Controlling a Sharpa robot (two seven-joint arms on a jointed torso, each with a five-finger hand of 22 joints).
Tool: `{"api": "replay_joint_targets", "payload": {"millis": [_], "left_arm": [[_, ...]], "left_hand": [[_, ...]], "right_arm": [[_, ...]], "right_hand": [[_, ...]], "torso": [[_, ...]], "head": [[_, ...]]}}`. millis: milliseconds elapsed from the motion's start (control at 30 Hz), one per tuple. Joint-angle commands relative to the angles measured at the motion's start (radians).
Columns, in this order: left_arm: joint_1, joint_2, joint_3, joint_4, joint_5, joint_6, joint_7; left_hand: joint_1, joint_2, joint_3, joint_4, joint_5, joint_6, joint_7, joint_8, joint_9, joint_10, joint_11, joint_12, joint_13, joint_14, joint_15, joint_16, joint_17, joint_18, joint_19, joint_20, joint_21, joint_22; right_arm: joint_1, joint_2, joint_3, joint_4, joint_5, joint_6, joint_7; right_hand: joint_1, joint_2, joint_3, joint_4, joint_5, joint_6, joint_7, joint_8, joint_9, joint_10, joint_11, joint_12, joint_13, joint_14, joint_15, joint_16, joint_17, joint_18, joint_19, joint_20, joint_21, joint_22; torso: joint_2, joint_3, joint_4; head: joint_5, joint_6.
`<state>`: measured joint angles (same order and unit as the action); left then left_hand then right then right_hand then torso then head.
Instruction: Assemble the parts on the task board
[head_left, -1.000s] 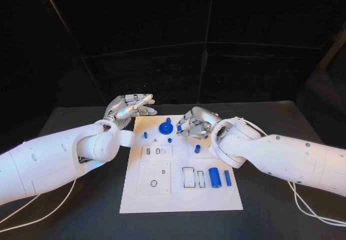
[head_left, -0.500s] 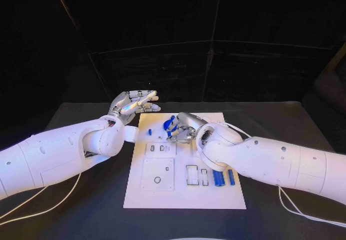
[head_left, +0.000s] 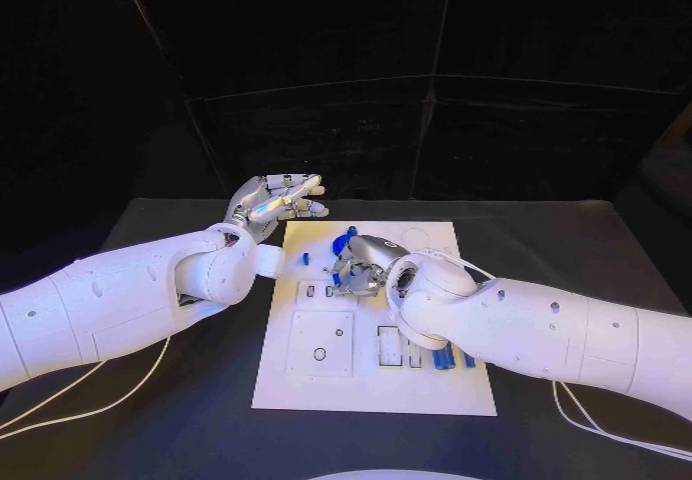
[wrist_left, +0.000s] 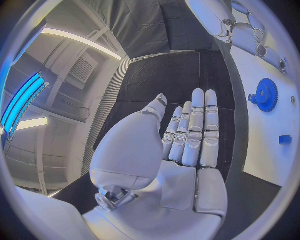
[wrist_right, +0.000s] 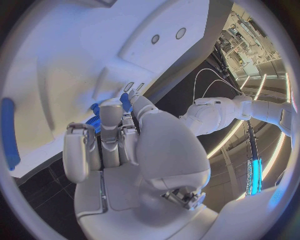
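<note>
left hand (head_left: 274, 205) flat, fingers together

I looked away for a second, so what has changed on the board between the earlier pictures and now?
The right hand has moved across the white task board toward the left hand, near the blue gear, fingers curled. It holds a small blue piece. The left hand stays raised and open beside the board's far corner.

The table is seen from above by the head camera. Each wrist camera is set close behind its own hand. The task board (head_left: 375, 330) is shared by all three views.
</note>
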<state>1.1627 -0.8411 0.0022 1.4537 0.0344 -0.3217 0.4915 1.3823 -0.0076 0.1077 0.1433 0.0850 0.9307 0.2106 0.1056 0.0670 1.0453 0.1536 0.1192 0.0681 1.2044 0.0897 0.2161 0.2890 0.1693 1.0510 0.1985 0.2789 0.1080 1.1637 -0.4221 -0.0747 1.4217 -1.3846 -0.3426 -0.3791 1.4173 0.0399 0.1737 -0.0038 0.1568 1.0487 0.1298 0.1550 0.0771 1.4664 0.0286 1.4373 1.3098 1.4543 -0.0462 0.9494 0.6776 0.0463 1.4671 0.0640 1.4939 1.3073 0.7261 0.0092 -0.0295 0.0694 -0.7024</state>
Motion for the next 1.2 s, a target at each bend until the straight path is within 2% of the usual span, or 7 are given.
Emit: {"api": "replay_joint_targets", "payload": {"millis": [33, 300, 433, 1200], "left_arm": [[0.002, 0.003, 0.001, 0.000, -0.005, 0.010, 0.009], [0.002, 0.007, 0.001, -0.003, -0.005, 0.012, 0.008], [0.002, 0.009, 0.001, -0.004, -0.005, 0.012, 0.008], [0.002, 0.007, 0.001, -0.008, -0.005, 0.012, 0.008]], "left_hand": [[0.004, 0.009, 0.001, -0.006, -0.004, 0.008, 0.000, -0.004, -0.001, 0.008, -0.001, -0.002, -0.001, 0.004, 0.000, -0.004, 0.001, 0.014, 0.010, 0.000, -0.001, -0.002], [0.004, 0.009, 0.001, -0.006, -0.004, 0.009, 0.000, -0.004, 0.000, 0.009, -0.002, -0.002, -0.001, 0.004, 0.000, -0.004, 0.002, 0.014, 0.010, -0.001, -0.001, -0.002], [0.004, 0.009, 0.001, -0.006, -0.004, 0.009, 0.000, -0.004, 0.000, 0.009, -0.002, -0.002, -0.001, 0.004, 0.000, -0.004, 0.002, 0.014, 0.010, -0.001, -0.001, -0.002], [0.004, 0.009, 0.001, -0.006, -0.004, 0.009, 0.000, -0.004, 0.000, 0.009, -0.002, -0.002, -0.001, 0.004, 0.000, -0.004, 0.002, 0.014, 0.010, -0.001, -0.001, -0.002]], "right_arm": [[-0.001, 0.004, 0.000, -0.004, -0.035, 0.023, -0.005], [-0.013, 0.015, 0.000, -0.012, -0.038, 0.032, -0.002], [-0.017, 0.015, -0.001, -0.014, -0.038, 0.038, -0.002], [-0.024, 0.000, -0.001, -0.005, -0.063, 0.075, -0.015]], "right_hand": [[-0.007, 0.007, 0.007, 0.001, 0.003, 0.034, -0.020, 0.003, 0.012, -0.001, -0.004, -0.007, 0.121, 0.001, -0.005, -0.007, -0.002, -0.007, 0.021, -0.007, -0.001, 0.074], [-0.010, 0.003, 0.007, 0.000, 0.002, 0.033, -0.020, 0.002, 0.012, 0.000, -0.004, -0.007, 0.121, 0.001, -0.005, -0.007, -0.001, -0.007, 0.021, -0.007, -0.001, 0.074], [-0.011, 0.001, 0.007, 0.000, 0.002, 0.032, -0.020, 0.002, 0.012, -0.001, -0.004, -0.008, 0.120, 0.001, -0.005, -0.007, -0.001, -0.007, 0.021, -0.007, -0.001, 0.074], [-0.021, -0.012, 0.010, -0.005, -0.004, 0.023, -0.015, -0.006, 0.009, -0.005, -0.001, -0.013, 0.116, 0.001, -0.003, -0.008, -0.002, -0.007, 0.021, -0.006, -0.001, 0.074]], "torso": [[-0.001, -0.0002, -0.0004], [0.000, 0.0006, -0.0012], [-0.001, -0.0005, -0.0014], [-0.001, -0.0004, -0.0016]], "head": [[0.002, -0.002], [0.007, -0.006], [0.007, -0.009], [0.009, -0.013]]}}
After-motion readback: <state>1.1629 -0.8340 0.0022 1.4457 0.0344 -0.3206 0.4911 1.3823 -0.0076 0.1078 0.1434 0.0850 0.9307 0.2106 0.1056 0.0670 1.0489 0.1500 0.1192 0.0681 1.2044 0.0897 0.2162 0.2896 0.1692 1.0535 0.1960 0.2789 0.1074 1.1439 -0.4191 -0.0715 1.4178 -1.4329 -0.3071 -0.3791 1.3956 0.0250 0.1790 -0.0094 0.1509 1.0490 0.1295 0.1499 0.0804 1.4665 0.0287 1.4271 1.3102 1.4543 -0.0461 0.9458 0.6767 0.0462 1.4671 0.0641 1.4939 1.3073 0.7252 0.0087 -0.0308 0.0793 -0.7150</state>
